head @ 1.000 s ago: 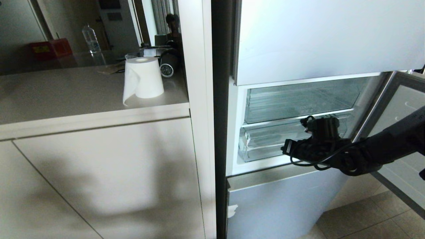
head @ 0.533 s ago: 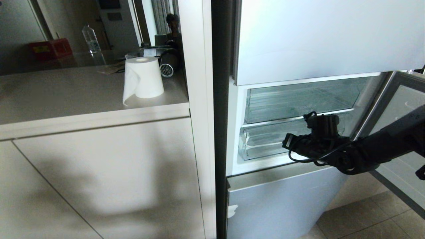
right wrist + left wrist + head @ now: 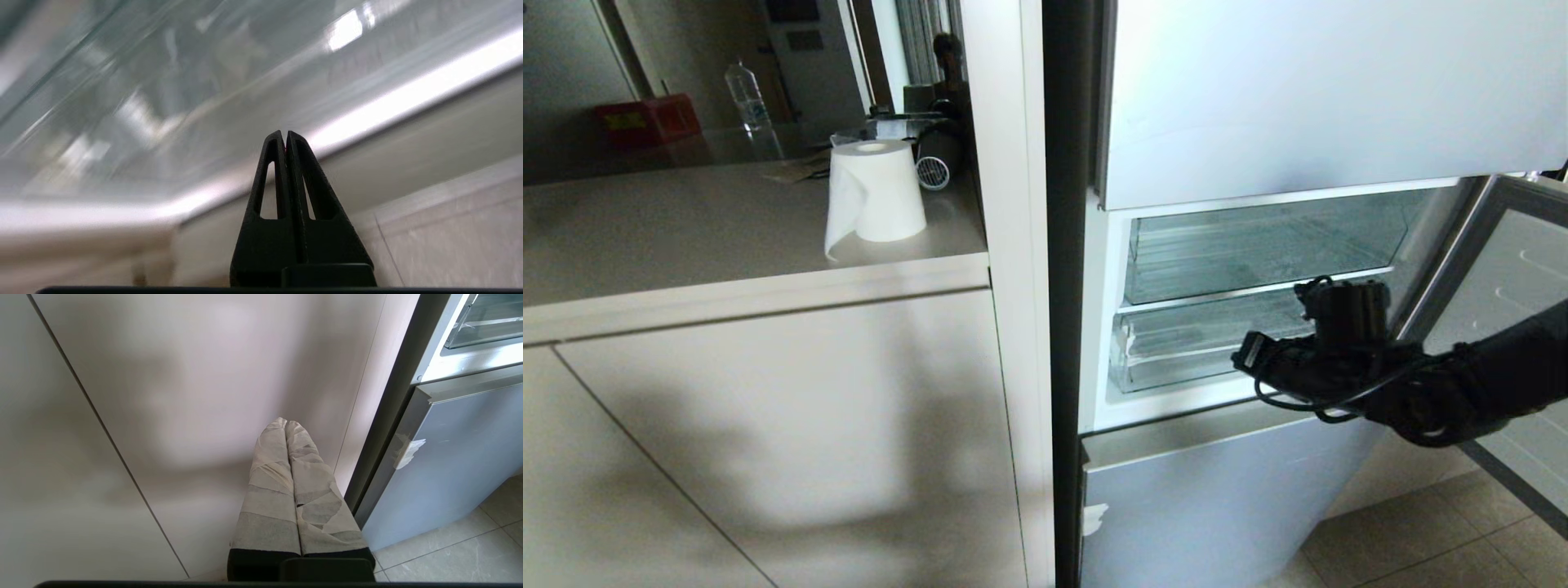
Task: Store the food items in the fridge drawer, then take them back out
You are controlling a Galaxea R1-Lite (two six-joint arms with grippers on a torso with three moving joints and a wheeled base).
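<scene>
Up close, right tool (image 3: 285, 136) clenched, empty — seemingly at fridge drawer (image 3: 1176, 347) lip, fingertips hidden overhead.

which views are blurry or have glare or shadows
Right wrist view: fridge drawer smeared with blur, bright glare streak on its lip, while the right end effector is sharp. Head view: soft shadows across the cabinet front. Left wrist view: sharp, with a shadow behind the left end effector.

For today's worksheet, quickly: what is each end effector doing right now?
Left end effector: closed, holding nothing, parked by the cabinet front.
Right end effector: closed, empty, at the fridge drawer.
</scene>
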